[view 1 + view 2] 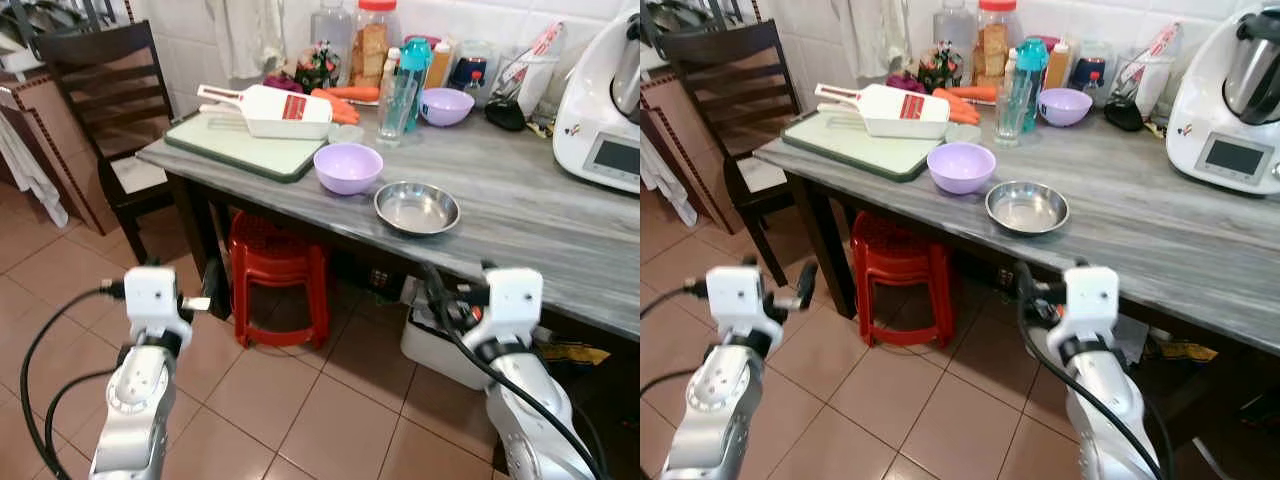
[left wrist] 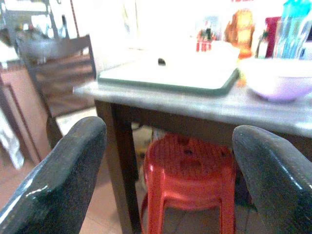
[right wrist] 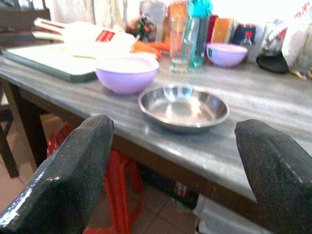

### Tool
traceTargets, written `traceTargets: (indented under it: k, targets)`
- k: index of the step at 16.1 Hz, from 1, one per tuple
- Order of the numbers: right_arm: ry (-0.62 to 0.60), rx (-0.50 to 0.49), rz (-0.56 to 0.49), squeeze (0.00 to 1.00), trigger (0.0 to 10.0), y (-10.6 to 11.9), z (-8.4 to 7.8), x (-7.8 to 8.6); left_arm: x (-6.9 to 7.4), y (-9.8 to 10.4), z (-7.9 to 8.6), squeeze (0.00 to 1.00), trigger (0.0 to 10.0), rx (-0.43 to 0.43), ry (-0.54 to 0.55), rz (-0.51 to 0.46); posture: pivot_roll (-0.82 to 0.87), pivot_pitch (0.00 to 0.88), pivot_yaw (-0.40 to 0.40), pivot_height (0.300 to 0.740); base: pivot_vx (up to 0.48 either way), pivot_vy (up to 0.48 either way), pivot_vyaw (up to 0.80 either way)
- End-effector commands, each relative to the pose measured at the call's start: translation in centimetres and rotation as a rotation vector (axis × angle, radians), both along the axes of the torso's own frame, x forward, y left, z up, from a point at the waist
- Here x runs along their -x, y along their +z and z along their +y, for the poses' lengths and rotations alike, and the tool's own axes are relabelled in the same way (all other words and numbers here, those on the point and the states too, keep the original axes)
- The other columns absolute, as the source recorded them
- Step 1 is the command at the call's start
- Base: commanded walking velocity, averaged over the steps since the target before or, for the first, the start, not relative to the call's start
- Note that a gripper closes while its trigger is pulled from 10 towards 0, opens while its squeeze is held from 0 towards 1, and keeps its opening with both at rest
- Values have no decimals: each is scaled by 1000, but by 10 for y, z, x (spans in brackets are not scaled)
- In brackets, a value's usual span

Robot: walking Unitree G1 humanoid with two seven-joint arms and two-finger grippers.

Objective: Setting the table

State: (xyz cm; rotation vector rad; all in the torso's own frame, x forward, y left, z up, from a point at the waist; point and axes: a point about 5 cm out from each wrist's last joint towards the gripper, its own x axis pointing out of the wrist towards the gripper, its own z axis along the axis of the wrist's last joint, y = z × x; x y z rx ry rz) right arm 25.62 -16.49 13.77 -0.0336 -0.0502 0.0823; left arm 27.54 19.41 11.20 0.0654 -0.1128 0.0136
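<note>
A shallow steel bowl [image 1: 416, 207] sits near the front edge of the grey table [image 1: 540, 225], with a purple bowl [image 1: 347, 166] just to its left. Further back stand a second purple bowl [image 1: 447, 105], a clear glass [image 1: 393, 112] and a teal bottle [image 1: 415, 70]. Both arms are held low in front of the table, with the grippers a little above its top. My left gripper [image 2: 168, 161] is open and faces the table's left corner and the red stool [image 2: 187, 180]. My right gripper [image 3: 173, 161] is open too, facing the steel bowl [image 3: 183, 106], with nothing between its fingers.
A green-edged cutting board [image 1: 245, 148] carries a white slicer [image 1: 270, 110], with carrots [image 1: 340, 100] behind it. Jars and bottles line the back wall, and a white kitchen machine [image 1: 605, 110] stands at the right. A dark wooden chair [image 1: 100, 110] is to the left, a white box [image 1: 440, 345] under the table.
</note>
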Motion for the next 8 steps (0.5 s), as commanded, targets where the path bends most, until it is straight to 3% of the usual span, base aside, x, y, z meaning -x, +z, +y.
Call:
traceTargets:
  k: [1, 5, 6, 8]
  targets:
    - [-2, -4, -12, 0, 10000, 3, 2, 1, 0, -1, -2, 0, 10000, -8, -6, 5, -22, 0, 5, 740, 0, 0, 0]
    - [33, -21, -14, 0, 10000, 1, 11, 2, -2, -2, -9, 0, 10000, -10, -22, 0, -15, 0, 9, 740, 0, 0, -770]
    - [33, -43, -8, 0, 10000, 1, 12, 1, -1, -5, -12, 0, 10000, -5, -59, 26, -9, 0, 6, 740, 0, 0, 0]
    - [30, -45, 18, 0, 10000, -2, 12, 1, 0, -9, -14, 0, 10000, 22, -73, 62, -7, 0, 3, 740, 0, 0, -719]
